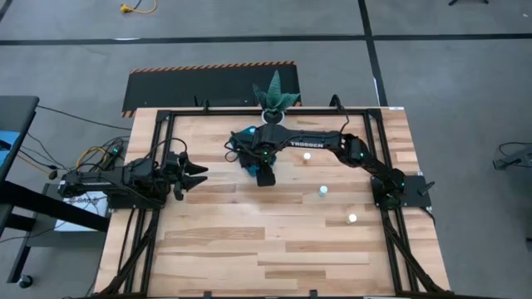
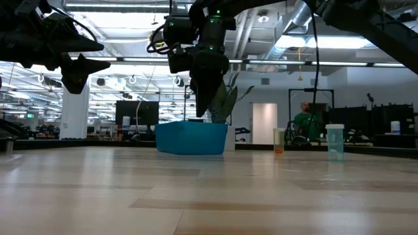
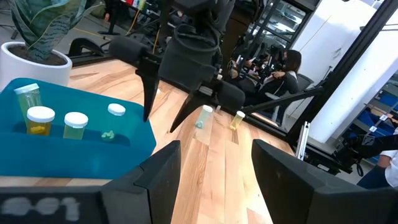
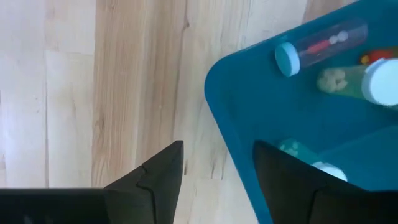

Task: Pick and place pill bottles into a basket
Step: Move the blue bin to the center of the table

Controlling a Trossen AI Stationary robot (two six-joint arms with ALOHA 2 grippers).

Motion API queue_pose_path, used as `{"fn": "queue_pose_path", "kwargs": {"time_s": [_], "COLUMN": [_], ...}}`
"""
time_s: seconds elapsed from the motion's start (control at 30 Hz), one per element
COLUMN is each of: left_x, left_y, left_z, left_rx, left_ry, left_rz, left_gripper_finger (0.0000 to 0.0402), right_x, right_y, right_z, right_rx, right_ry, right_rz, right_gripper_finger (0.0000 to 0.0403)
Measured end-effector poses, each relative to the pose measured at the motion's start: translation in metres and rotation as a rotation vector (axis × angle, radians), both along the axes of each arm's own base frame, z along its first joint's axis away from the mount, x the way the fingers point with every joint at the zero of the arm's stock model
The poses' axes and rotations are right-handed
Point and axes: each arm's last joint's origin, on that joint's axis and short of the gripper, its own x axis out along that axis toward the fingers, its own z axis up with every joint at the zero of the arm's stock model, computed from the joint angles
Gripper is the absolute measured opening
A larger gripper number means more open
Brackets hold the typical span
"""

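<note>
The teal basket (image 1: 246, 164) stands on the table's far middle, in front of a potted plant. Several pill bottles are inside it (image 3: 76, 124), and the right wrist view shows one lying with a blue cap (image 4: 317, 46) and one with a white cap (image 4: 376, 81). Three bottles stand loose on the table to the right (image 1: 307, 155) (image 1: 322, 192) (image 1: 352, 218). My right gripper (image 4: 219, 146) hangs open and empty above the basket's near edge, fingers pointing down (image 2: 204, 112). My left gripper (image 1: 198, 174) is open and empty at the table's left, raised above it.
A white pot with a green plant (image 1: 274, 104) stands just behind the basket. Black frame rails (image 1: 158, 158) run along the table's sides. Bare wood lies toward the near edge (image 1: 266, 249). A person (image 2: 304, 121) sits in the room beyond the table.
</note>
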Motion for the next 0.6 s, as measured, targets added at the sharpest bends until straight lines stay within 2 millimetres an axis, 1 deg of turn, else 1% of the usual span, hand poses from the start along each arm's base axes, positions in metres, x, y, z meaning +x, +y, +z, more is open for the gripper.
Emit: {"fn": "queue_pose_path", "kwargs": {"time_s": [0.07, 0.2, 0.27, 0.43, 0.6], "left_x": [0.0, 0.0, 0.0, 0.0, 0.0], "left_y": [0.0, 0.0, 0.0, 0.0, 0.0], "left_z": [0.0, 0.0, 0.0, 0.0, 0.0], "left_rx": [0.0, 0.0, 0.0, 0.0, 0.0], "left_ry": [0.0, 0.0, 0.0, 0.0, 0.0], "left_rz": [0.0, 0.0, 0.0, -0.001, -0.001], "left_gripper_finger": [0.0186, 0.0186, 0.0186, 0.0186, 0.0186], "right_x": [0.0, 0.003, 0.005, 0.007, 0.007], "right_y": [0.0, 0.0, -0.001, -0.001, -0.002], "right_z": [-0.001, -0.017, -0.021, -0.025, -0.026], "right_rx": [-0.002, 0.003, 0.003, 0.003, 0.003], "right_ry": [0.001, 0.047, 0.043, 0.039, 0.042], "right_rz": [0.016, 0.019, 0.019, 0.019, 0.018], "right_gripper_finger": [0.0181, 0.0178, 0.0178, 0.0173, 0.0143]}}
